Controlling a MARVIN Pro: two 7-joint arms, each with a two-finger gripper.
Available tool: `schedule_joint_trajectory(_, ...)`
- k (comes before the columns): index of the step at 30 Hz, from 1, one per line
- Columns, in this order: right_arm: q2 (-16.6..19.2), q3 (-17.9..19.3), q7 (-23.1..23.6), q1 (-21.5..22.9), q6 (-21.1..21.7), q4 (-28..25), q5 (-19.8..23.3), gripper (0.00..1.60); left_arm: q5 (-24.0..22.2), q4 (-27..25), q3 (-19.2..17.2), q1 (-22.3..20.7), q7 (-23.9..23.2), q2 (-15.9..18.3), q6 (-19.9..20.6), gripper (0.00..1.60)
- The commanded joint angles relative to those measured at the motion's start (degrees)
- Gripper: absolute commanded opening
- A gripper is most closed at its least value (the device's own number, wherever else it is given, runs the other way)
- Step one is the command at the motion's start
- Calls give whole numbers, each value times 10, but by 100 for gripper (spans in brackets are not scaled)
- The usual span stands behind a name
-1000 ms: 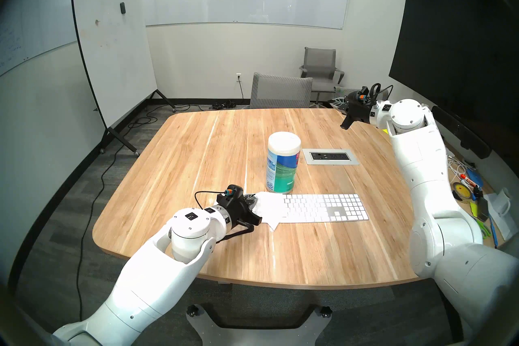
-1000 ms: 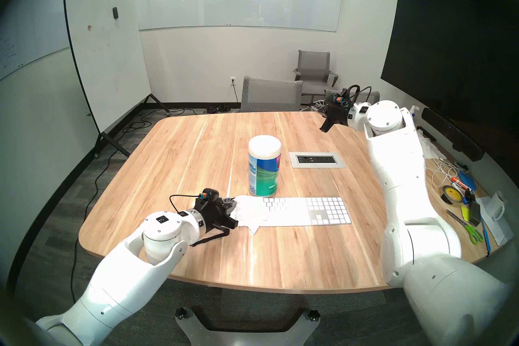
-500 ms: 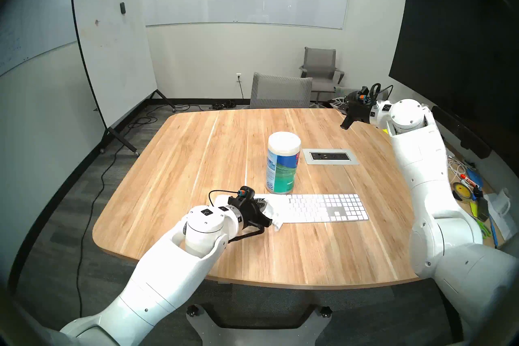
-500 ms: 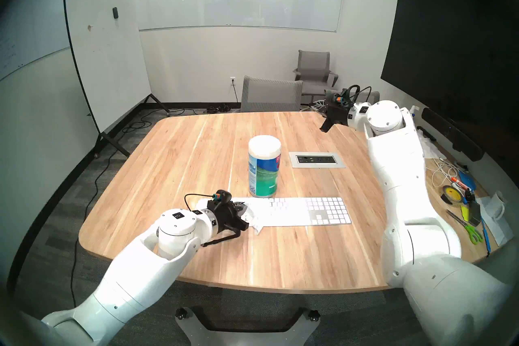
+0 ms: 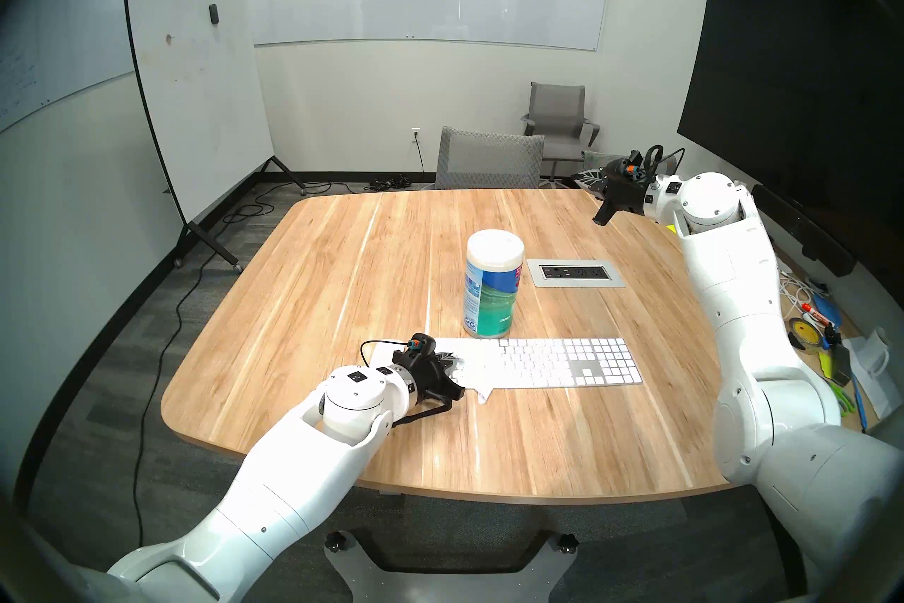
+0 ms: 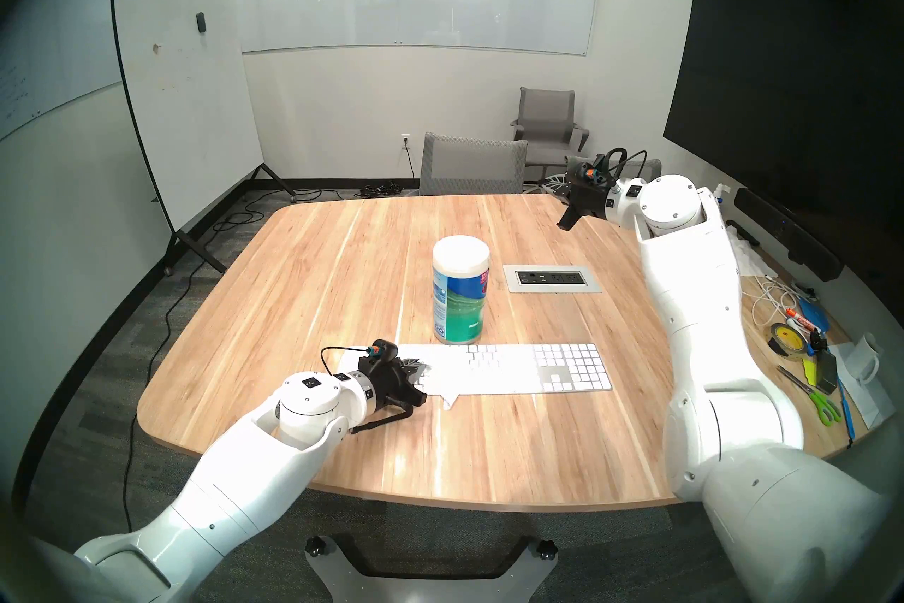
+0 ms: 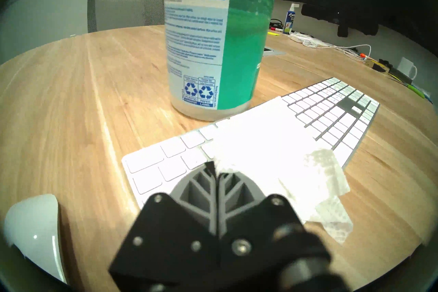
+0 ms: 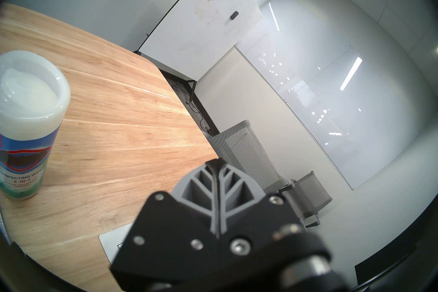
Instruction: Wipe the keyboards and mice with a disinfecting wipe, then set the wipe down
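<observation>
Only the left wrist view shows the mouse, beside the keyboard; left end effector pinches the wipe; right end effector closed, empty, above the table's far corner.

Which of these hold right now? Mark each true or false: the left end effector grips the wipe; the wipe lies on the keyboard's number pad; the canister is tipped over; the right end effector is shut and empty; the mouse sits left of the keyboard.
1. Left end effector grips the wipe: true.
2. Wipe lies on the number pad: false; it covers the keyboard toward its left end.
3. Canister is tipped over: false; it stands upright behind the keyboard.
4. Right end effector is shut and empty: true.
5. Mouse sits left of the keyboard: true.
</observation>
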Motion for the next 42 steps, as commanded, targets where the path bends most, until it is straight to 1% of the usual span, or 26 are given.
schedule_joint_trajectory(1, -2, 2, -1, 16, 0, -9, 2, 0, 5, 8, 10, -36, -5, -26, -13, 0)
schedule_joint_trajectory(7, -2, 2, -1, 16, 0, -9, 2, 0, 8, 24, 14, -55, -13, -33, -14, 0)
schedule_joint_trajectory(14, -2, 2, -2, 16, 0, -9, 2, 0, 9, 33, 16, -79, -21, -40, -3, 0)
schedule_joint_trajectory(21, -1, 2, -2, 15, -1, -9, 2, 0, 12, 45, 26, -116, -30, -61, 16, 0)
schedule_joint_trajectory(24, -1, 2, -2, 15, -1, -9, 2, 0, 14, 56, 41, -125, -36, -76, 27, 0)
schedule_joint_trajectory(30, -2, 2, -2, 16, -1, -9, 2, 0, 16, 72, 68, -124, -35, -102, 33, 0)
schedule_joint_trajectory(37, -2, 2, -1, 16, 0, -9, 2, 0, 14, 43, 77, -111, -32, -96, 48, 0)
schedule_joint_trajectory(40, -2, 2, -1, 16, 0, -9, 2, 0, 14, 40, 77, -110, -31, -96, 52, 0)
schedule_joint_trajectory(42, -2, 2, -1, 16, 0, -9, 2, 0, 15, 46, 81, -115, -29, -104, 54, 0)
